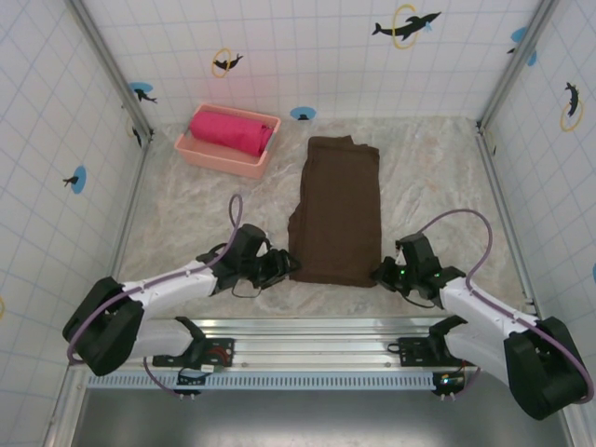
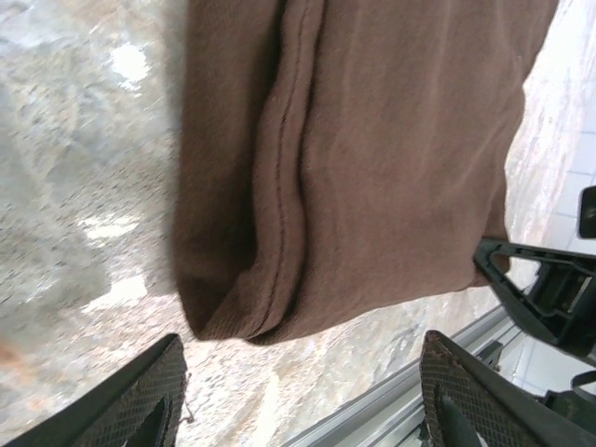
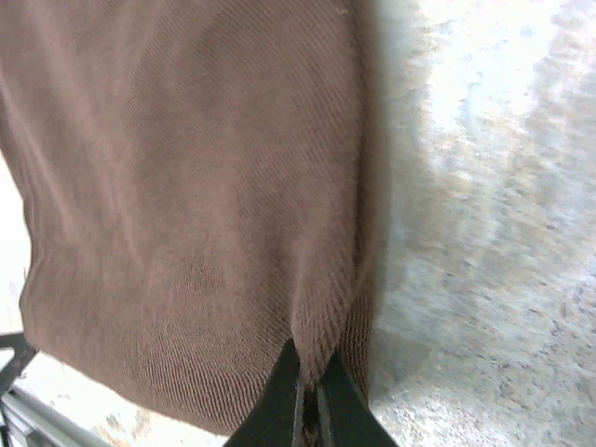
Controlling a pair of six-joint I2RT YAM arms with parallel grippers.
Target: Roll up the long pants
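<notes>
Right wrist view: your right hand (image 3: 307, 410) is pinched on the near right corner of the long pants (image 3: 186, 186), lying on the desk (image 1: 438, 177); your left hand (image 2: 298, 405) stands wide just beside the near left corner.

One pair of long pants (image 1: 337, 209), one pink basket (image 1: 222, 159) and one rolled pink cloth (image 1: 231, 130) were there. Two grippers: one left gripper (image 1: 284, 265), one right gripper (image 1: 382, 273). One counter (image 1: 438, 177).
</notes>
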